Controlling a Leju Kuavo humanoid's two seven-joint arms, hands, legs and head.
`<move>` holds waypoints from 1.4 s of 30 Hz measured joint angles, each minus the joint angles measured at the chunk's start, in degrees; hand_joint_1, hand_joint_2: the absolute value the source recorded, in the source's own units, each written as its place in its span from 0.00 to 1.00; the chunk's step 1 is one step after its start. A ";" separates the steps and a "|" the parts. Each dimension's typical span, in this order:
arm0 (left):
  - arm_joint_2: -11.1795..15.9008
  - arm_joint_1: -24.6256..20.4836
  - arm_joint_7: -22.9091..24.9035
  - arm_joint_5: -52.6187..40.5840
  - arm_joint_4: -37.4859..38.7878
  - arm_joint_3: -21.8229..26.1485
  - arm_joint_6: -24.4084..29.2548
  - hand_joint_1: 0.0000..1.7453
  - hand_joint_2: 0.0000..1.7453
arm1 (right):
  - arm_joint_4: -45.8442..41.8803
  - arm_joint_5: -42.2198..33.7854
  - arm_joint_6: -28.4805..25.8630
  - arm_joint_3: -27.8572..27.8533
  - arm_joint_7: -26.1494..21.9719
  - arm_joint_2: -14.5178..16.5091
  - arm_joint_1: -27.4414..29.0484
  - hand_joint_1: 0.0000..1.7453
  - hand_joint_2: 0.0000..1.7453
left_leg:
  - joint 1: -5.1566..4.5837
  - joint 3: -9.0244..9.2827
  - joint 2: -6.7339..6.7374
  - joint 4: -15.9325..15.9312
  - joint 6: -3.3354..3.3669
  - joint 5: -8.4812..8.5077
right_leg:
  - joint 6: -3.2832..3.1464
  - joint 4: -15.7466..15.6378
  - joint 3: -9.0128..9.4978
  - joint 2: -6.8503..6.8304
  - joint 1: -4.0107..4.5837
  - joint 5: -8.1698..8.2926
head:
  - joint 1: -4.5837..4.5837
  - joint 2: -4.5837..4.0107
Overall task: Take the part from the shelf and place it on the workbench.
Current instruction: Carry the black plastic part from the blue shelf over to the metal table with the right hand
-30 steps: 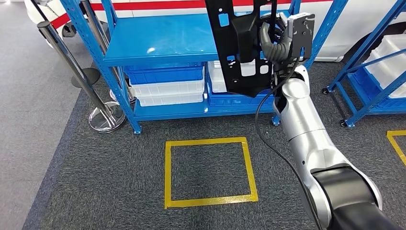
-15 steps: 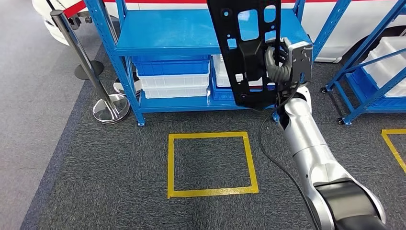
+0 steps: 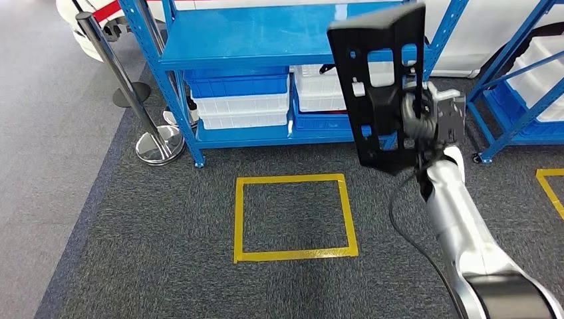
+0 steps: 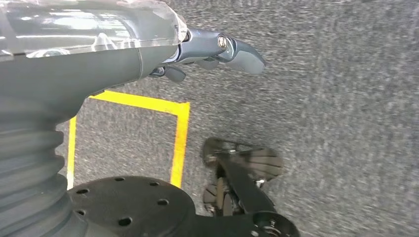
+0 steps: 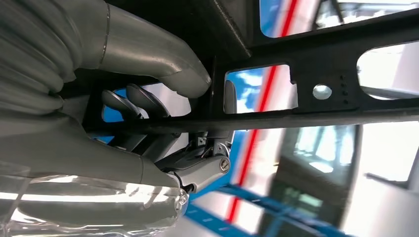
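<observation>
Right hand: the right hand (image 3: 420, 123) is gripping the flat black plastic part with cut-out windows (image 3: 379, 86), thumb and darker fingers (image 5: 141, 101) wrapped round one of its bars, so it's clamped on it pretty solidly.
Part position: the black part is being held up in the air, roughly upright and tilted a bit, in front of the blue metal shelf rack (image 3: 266, 40) and not touching it.
Silver arm: the silver right arm (image 3: 459, 219) is reaching up from the lower right, with a black cable (image 3: 406, 219) dangling beside it.
Left hand: the left hand (image 4: 217, 49) is hanging over the grey carpet floor (image 4: 336, 123), holding nothing; fingers are looking a bit curled, but I honestly can't tell how far open it is.
Shelf contents: blue and white plastic bins (image 3: 243, 100) are sitting stacked on the lower level of the rack.
Floor: a yellow tape square (image 3: 292, 216) is lying on the carpet just in front of the rack.
Off to the side: a chrome stanchion post (image 3: 126, 86) is standing left of the rack.
</observation>
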 joint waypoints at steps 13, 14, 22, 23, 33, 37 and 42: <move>1.14 0.17 -1.34 -0.01 0.02 -0.17 -1.57 0.00 1.00 | -10.38 0.23 -0.43 -8.84 -0.52 -0.79 17.99 1.00 1.00 | -0.33 11.15 1.07 -18.42 3.79 6.09 | 3.55 8.57 -5.86 1.35 -0.54 -4.51 | 0.01 0.00; 1.15 0.24 -1.20 0.04 0.02 -0.17 -1.71 0.00 1.00 | -11.13 -0.41 -0.15 -9.77 -0.46 -0.87 18.74 1.00 1.00 | -0.32 10.65 1.44 -18.35 3.77 6.40 | 3.91 12.15 -6.90 1.37 -0.66 -6.19 | 0.00 0.00; 1.25 0.80 -0.61 0.61 0.02 -0.17 -2.13 0.00 1.00 | -14.55 -1.70 0.60 -13.60 -0.27 -1.49 21.64 1.00 1.00 | -0.50 7.93 5.36 -16.06 1.80 6.99 | 3.40 1.21 2.40 -2.36 -0.59 -3.09 | -0.11 0.00; 1.22 0.83 -0.57 0.73 0.02 -0.17 -2.14 0.00 1.00 | -14.70 -1.71 0.65 -13.85 -0.33 -1.50 21.94 1.00 1.00 | -0.56 8.02 5.89 -16.01 1.48 7.05 | 2.63 1.27 2.11 -1.78 -0.57 -2.91 | -0.17 0.00; 1.60 1.76 0.05 0.88 0.03 -0.15 -2.48 0.00 1.00 | -15.05 -0.92 -0.09 -14.85 -1.08 -2.26 20.26 1.00 1.00 | -0.66 5.41 -0.07 -4.16 2.03 0.22 | -0.51 1.12 -0.87 4.70 0.80 -0.22 | -0.17 0.00; 2.22 1.86 0.21 0.72 0.09 -0.16 -2.52 0.00 1.00 | -14.93 -0.04 -1.11 -15.37 -1.37 -3.31 17.60 1.00 1.00 | -1.32 11.73 -3.58 -15.73 4.24 3.38 | 0.28 1.00 -1.37 7.11 0.52 0.77 | -0.14 0.00; 1.85 1.80 0.54 1.37 0.04 -0.13 -1.77 0.00 1.00 | -13.98 3.90 -3.15 -15.39 -0.38 -5.21 12.30 1.00 1.00 | -1.06 12.31 -0.60 -19.03 4.26 5.65 | 1.75 4.09 -3.70 4.46 0.18 -1.08 | -0.10 0.00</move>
